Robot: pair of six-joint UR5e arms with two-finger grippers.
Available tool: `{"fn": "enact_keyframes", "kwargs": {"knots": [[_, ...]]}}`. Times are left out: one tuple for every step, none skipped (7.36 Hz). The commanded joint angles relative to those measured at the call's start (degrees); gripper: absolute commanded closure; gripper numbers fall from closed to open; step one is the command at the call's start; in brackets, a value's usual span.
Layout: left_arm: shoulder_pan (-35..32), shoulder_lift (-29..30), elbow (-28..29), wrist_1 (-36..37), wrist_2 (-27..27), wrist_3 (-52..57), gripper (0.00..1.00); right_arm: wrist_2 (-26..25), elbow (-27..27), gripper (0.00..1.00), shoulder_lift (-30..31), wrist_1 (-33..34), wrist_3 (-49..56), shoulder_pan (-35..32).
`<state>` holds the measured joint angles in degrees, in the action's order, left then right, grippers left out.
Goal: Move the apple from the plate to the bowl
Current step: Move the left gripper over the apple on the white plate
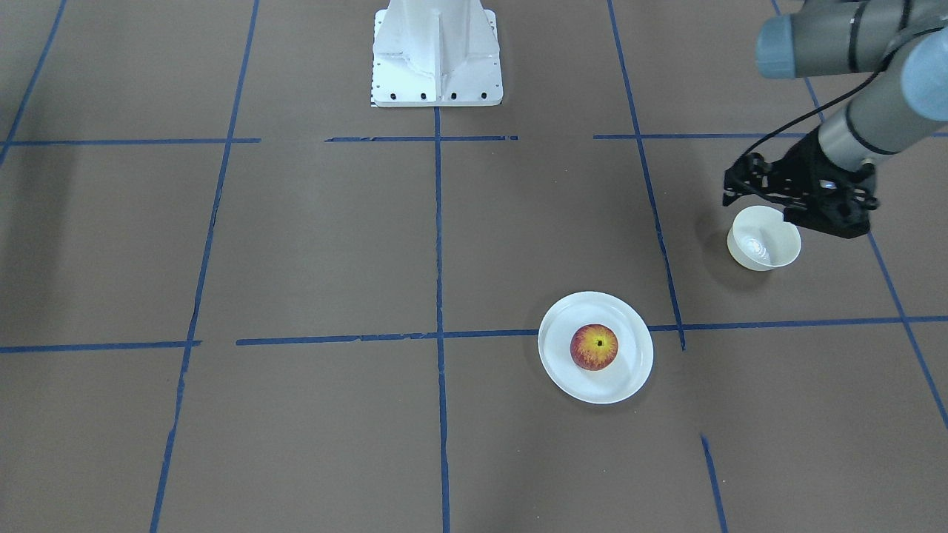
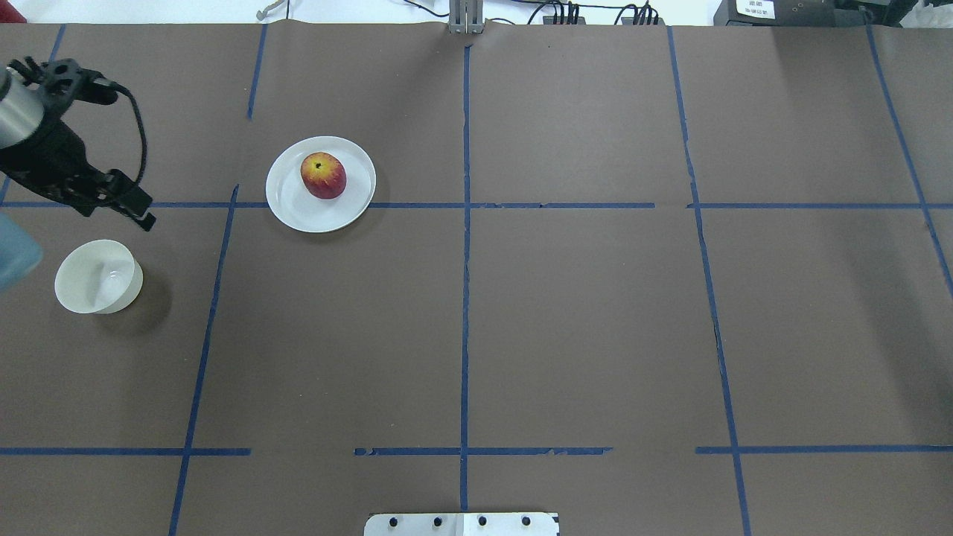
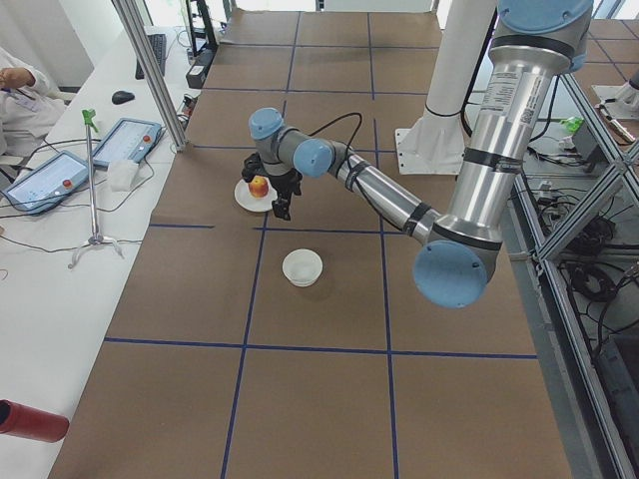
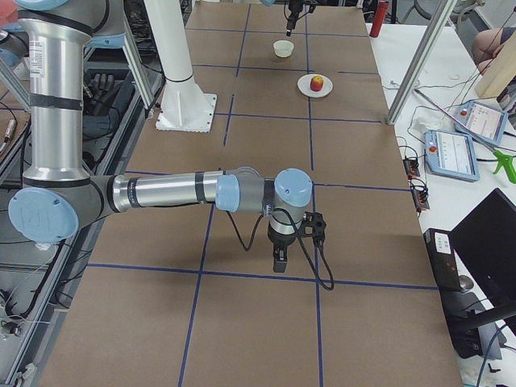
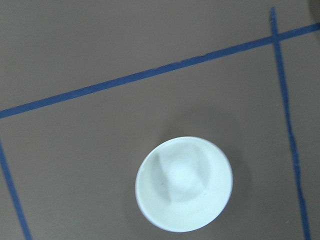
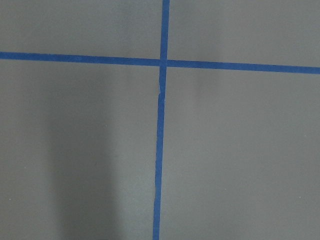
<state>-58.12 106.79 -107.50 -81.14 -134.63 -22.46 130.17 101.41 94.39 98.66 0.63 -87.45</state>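
Note:
The red and yellow apple (image 1: pixel 594 346) (image 2: pixel 323 175) lies on the white plate (image 1: pixel 629 374) (image 2: pixel 298 214), stem dimple up. The cream bowl (image 1: pixel 763 240) (image 2: pixel 97 277) stands empty, apart from the plate, and shows from above in the left wrist view (image 5: pixel 184 184). My left gripper (image 1: pixel 829 226) (image 2: pixel 141 212) hangs in the air beside the bowl's far rim. It holds nothing and its fingers are open. My right gripper (image 4: pixel 278 264) shows only in the exterior right view, far from the plate. I cannot tell whether it is open.
The table is covered in brown paper with a grid of blue tape lines. The white robot base (image 1: pixel 437 55) stands at the middle of the robot's side. An operator's desk with tablets (image 3: pixel 125 140) lies past the far edge.

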Motion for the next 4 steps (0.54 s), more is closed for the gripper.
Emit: {"fn": "enact_keyframes", "kwargs": {"knots": [[5.62, 8.65, 8.12, -5.47, -0.19, -2.75, 0.0, 0.0, 0.01, 0.0, 0.0, 0.04, 0.07, 0.0], [7.82, 13.05, 15.14, -12.48, -0.02, -10.33, 0.0, 0.0, 0.01, 0.0, 0.0, 0.04, -0.02, 0.0], [8.1, 14.49, 18.69, -17.95, 2.16, -15.54, 0.0, 0.09, 0.01, 0.0, 0.0, 0.04, -0.02, 0.0], [8.19, 17.72, 22.12, -18.53, 3.49, -18.2, 0.0, 0.0, 0.01, 0.0, 0.0, 0.04, -0.02, 0.0]]}}
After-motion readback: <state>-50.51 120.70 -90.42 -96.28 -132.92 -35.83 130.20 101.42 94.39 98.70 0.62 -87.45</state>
